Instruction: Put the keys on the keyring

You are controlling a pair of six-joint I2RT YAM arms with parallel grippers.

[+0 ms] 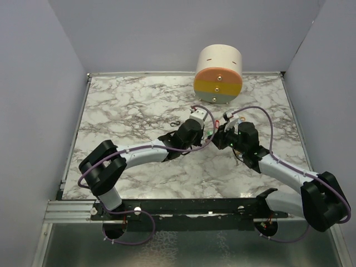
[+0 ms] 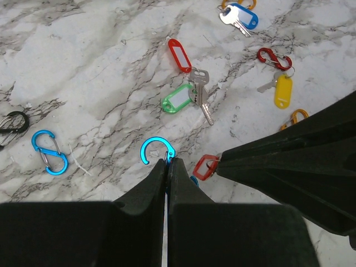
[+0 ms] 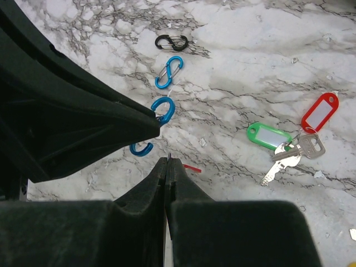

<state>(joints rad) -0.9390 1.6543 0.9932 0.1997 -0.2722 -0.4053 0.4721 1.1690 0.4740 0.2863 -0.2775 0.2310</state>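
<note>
Left hand (image 2: 168, 161) pinched shut on blue metal open-looped keyring (image 2: 157, 151). Right hand (image 3: 168, 160) closed on red plastic key tag (image 2: 206, 167), just beside keyring. Best: steer tag's eyelet onto the loop's open end; hold keyring steady.

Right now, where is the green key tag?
The green key tag lies mid-frame in the left wrist view, left of the silver keys, below the red tag.
</note>
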